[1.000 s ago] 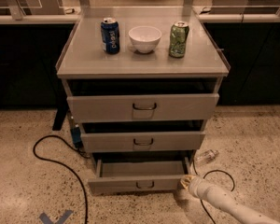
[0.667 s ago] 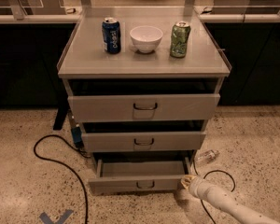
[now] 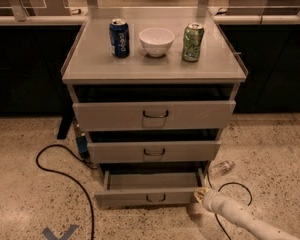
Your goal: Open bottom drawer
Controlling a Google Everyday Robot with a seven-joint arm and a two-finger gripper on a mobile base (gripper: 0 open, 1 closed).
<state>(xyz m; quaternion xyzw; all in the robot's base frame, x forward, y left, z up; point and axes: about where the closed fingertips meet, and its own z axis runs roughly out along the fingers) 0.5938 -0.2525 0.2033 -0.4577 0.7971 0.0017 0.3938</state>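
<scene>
- One gripper (image 3: 202, 194) sits low at the right front corner of the bottom drawer (image 3: 140, 196); its grip state cannot be told.
- Drawer front runs left-right, part-way out; loop handle (image 3: 155, 198) lies leftward of the gripper.

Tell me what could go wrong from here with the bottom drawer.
The gripper sits at the right corner of the bottom drawer, away from its centre handle; a pull there may slip or skew the drawer.
A black cable loops on the floor beside the arm and might snag.
The bottle lying nearby could get knocked.
</scene>
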